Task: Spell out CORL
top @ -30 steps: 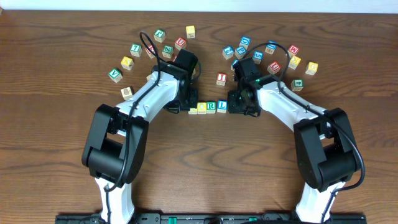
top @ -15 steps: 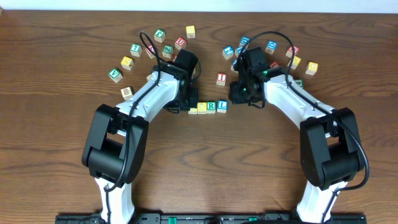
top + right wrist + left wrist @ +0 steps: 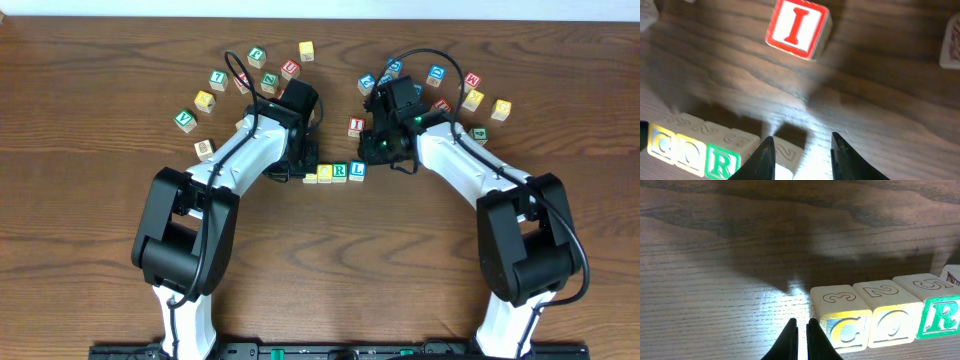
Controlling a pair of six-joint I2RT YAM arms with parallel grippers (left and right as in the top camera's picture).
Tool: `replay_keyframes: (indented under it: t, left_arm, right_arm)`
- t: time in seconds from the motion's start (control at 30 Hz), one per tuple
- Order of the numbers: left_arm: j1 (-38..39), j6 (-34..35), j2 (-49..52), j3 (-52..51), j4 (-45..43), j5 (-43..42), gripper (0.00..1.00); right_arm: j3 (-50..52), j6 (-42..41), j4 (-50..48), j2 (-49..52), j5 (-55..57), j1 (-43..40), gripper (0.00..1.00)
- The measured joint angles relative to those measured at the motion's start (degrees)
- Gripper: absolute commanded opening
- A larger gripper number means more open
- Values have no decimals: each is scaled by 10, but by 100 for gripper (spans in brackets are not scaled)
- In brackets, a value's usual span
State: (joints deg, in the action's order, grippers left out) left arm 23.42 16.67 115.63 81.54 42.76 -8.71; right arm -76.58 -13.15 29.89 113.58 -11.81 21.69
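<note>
Four cubes stand in a row near the middle of the table [image 3: 100, 60], reading from left to right: the yellow C cube [image 3: 842, 317], the yellow O cube [image 3: 890, 312], the green R cube [image 3: 940, 315] and the blue L cube [image 3: 357, 170]. At the row's left end the left gripper [image 3: 801, 325] is clenched tight on nothing, its tips just beside the C cube, though I cannot tell whether they touch it. Just right of the L cube and a little farther back, the right gripper [image 3: 801, 141] hangs with its jaws parted and empty, and a red I cube [image 3: 797, 28] lies farther off.
</note>
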Motion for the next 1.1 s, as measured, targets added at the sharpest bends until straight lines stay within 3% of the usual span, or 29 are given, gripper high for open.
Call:
replay_keyframes:
  t: [1.1]
  left_arm:
    - [0, 0, 0, 0, 0, 0, 8]
  right_arm:
    - [-16, 2, 9, 20, -2, 2, 31]
